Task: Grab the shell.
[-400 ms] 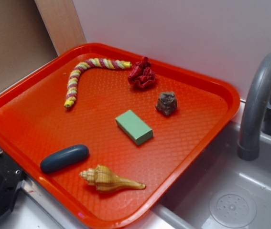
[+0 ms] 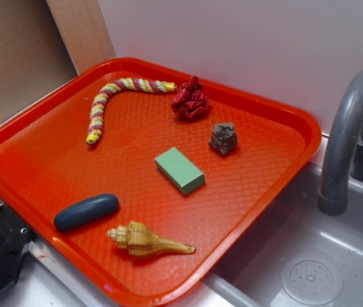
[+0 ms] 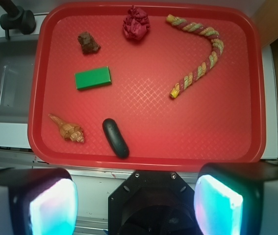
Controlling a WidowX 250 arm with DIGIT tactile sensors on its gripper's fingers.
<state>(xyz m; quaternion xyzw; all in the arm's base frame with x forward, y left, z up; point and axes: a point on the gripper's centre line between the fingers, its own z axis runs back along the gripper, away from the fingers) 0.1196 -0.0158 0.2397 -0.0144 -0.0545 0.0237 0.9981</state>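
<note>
gripper (image 3: 136,196) pads spread apart, empty, off tray (image 3: 237,142) | shell (image 3: 67,129) lies ahead-left in wrist view (beside blue capsule (image 3: 115,138)) | long axis diagonal, tail pointing up-left

Glossy ridged shell (image 2: 147,241), textured plastic tray (image 2: 40,160)

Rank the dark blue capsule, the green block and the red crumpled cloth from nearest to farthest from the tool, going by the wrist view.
The tool sits at the bottom edge, open, off the tray.
1. Dark blue capsule: near edge of the tray, just left of centre.
2. Green block: mid-tray, further left.
3. Red crumpled cloth: at the far rim.
</note>
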